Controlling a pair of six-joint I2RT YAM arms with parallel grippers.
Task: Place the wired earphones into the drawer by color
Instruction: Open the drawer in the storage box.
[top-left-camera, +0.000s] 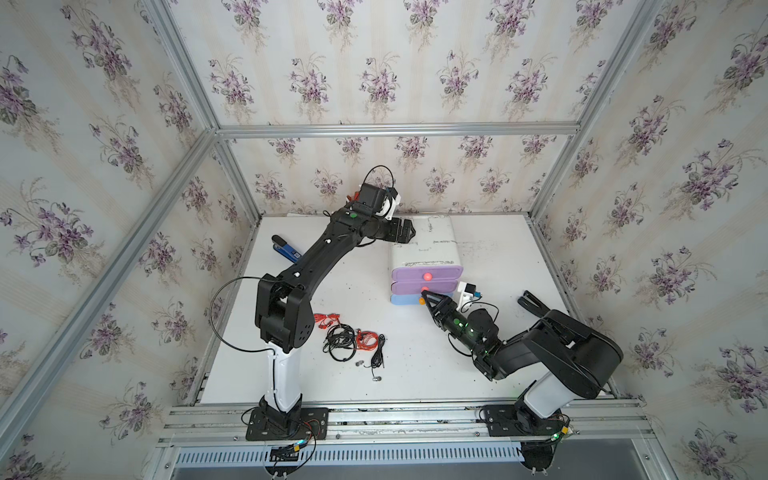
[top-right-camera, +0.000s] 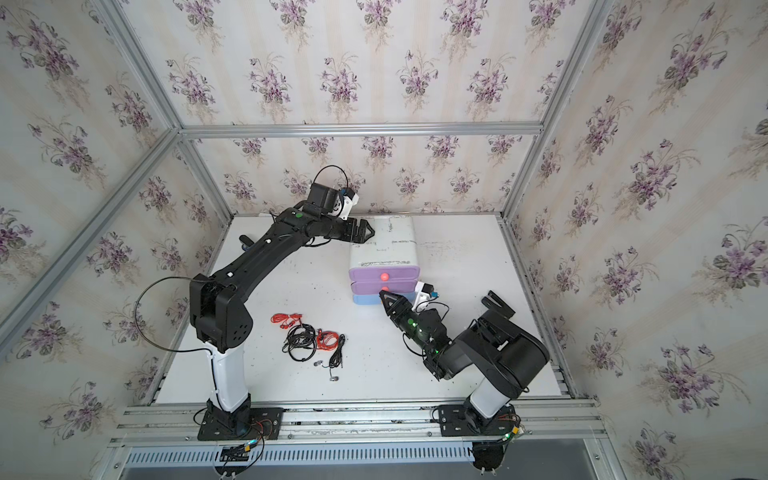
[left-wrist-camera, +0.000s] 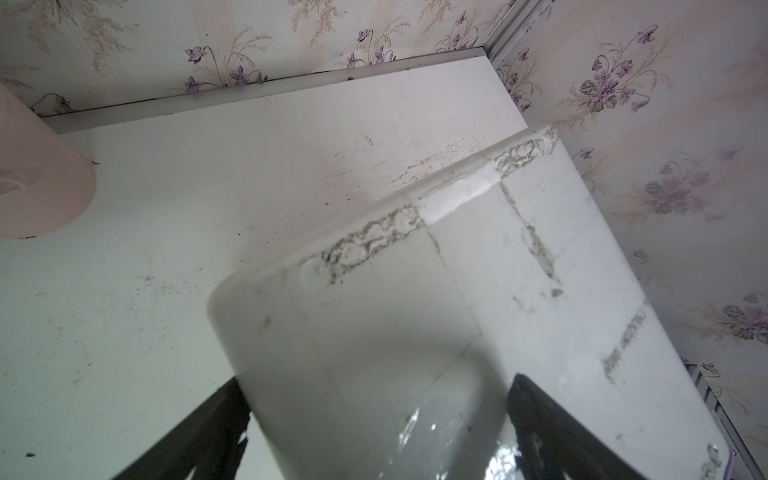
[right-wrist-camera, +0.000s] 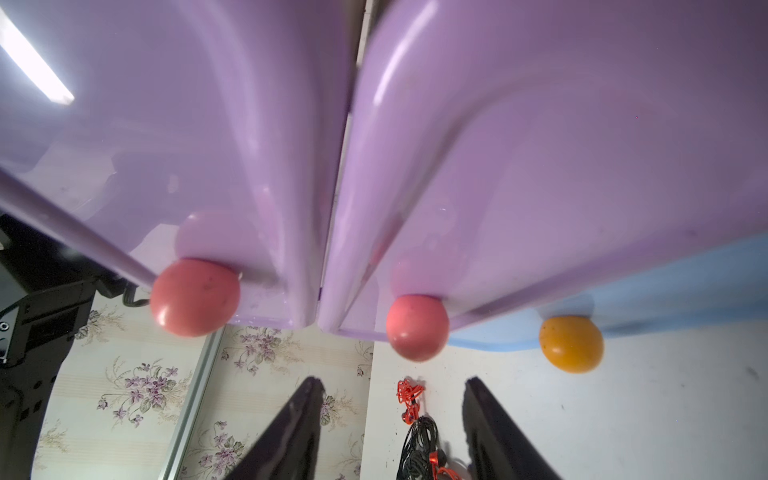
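The right wrist view shows what both top views hide: the right pincer (right-wrist-camera: 392, 384) stands apart and empty, its tips just before the middle pink knob (right-wrist-camera: 417, 326) of the drawer unit (top-left-camera: 424, 253). In the left wrist view the left pincer (left-wrist-camera: 376, 378) is wide apart around the unit's white back corner; whether it touches, I cannot tell. The red-orange and black wired earphones (top-left-camera: 351, 338) lie tangled on the bench (top-left-camera: 436, 374), well apart from the unit's front, with bare room between.
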